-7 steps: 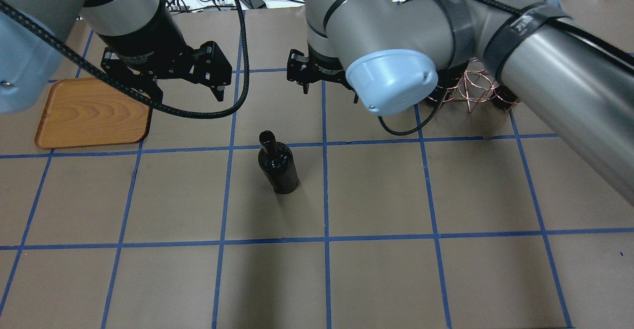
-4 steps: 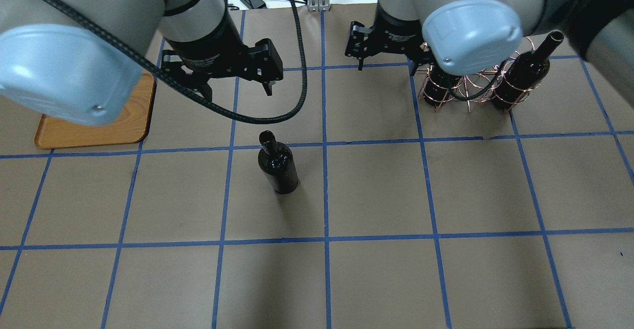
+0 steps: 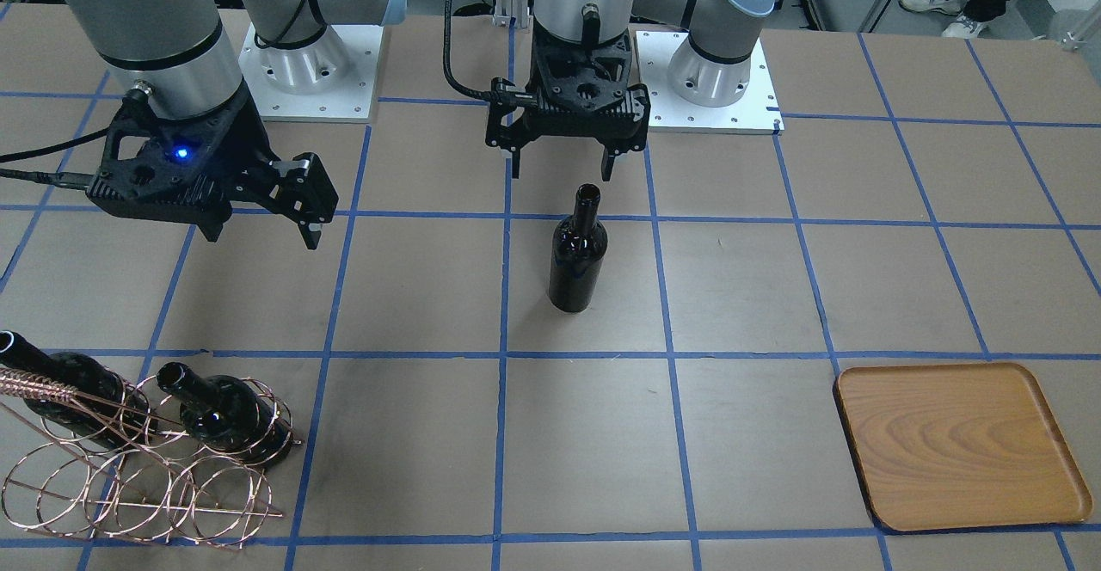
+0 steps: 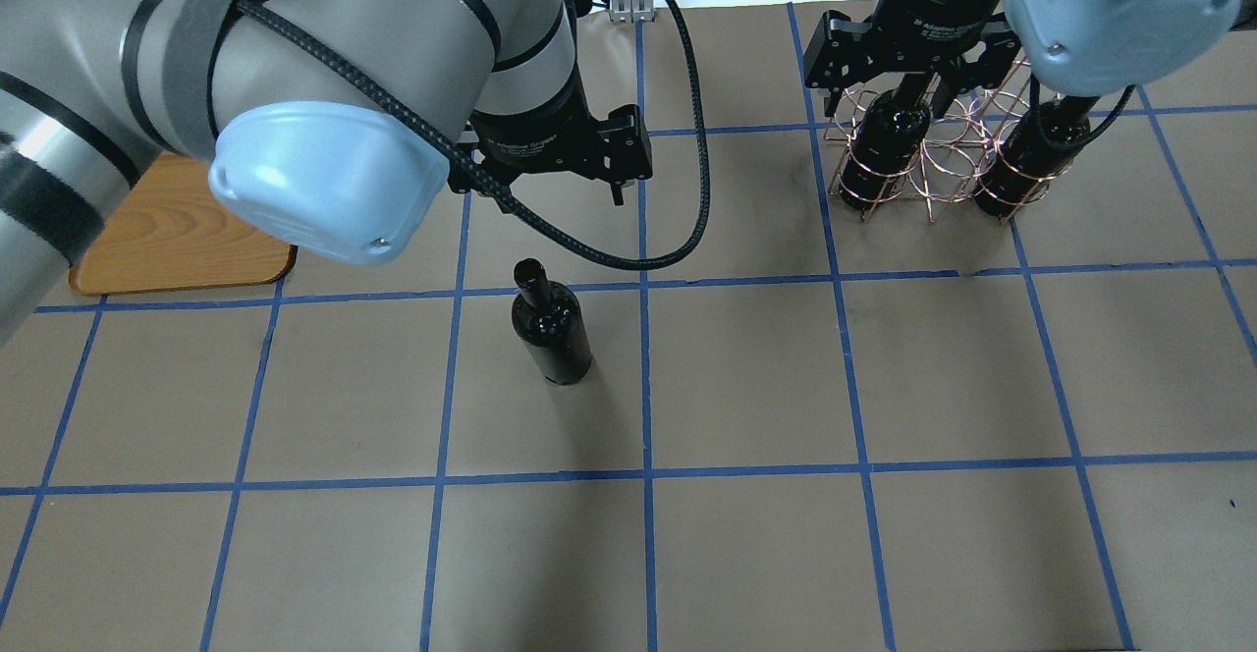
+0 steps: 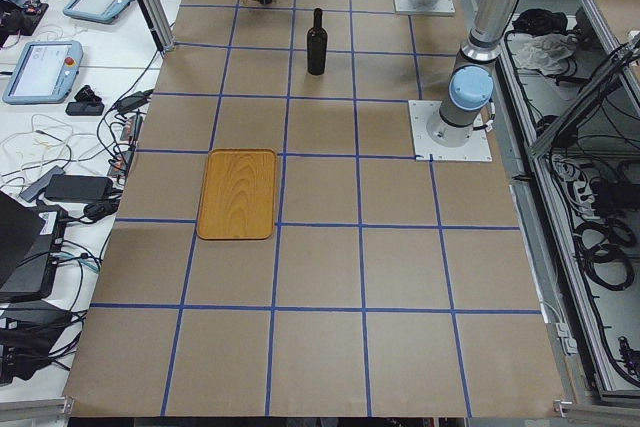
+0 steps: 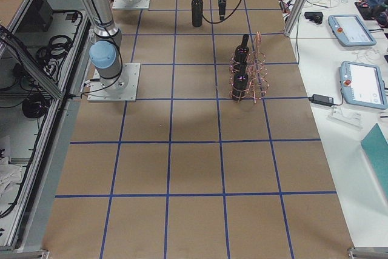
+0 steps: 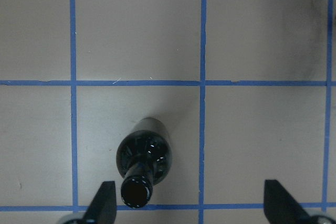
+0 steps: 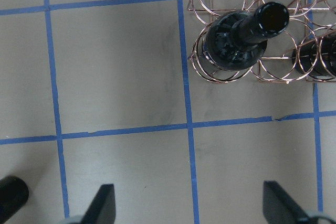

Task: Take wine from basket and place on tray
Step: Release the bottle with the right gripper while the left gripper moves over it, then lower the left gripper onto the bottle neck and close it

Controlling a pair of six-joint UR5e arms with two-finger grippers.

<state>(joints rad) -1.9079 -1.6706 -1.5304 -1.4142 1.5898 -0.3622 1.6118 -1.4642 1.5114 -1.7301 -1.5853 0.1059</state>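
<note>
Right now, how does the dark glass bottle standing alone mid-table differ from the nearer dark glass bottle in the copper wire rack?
The lone dark glass bottle stands free; the racked dark glass bottle sits inside the copper wire rack. The lone one is nearer the brown wooden tray than the racked one. The open left pincer hangs by the lone bottle, the open right pincer by the racked one. Both: glossy, near-black.

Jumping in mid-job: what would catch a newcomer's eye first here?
A glossy near-black glass wine bottle standing alone, upright, mid-table, with the left gripper hovering close by it, jaws open. Then the copper wire basket holding two more dark bottles at one end, and the bare brown wooden tray at the other.
</note>
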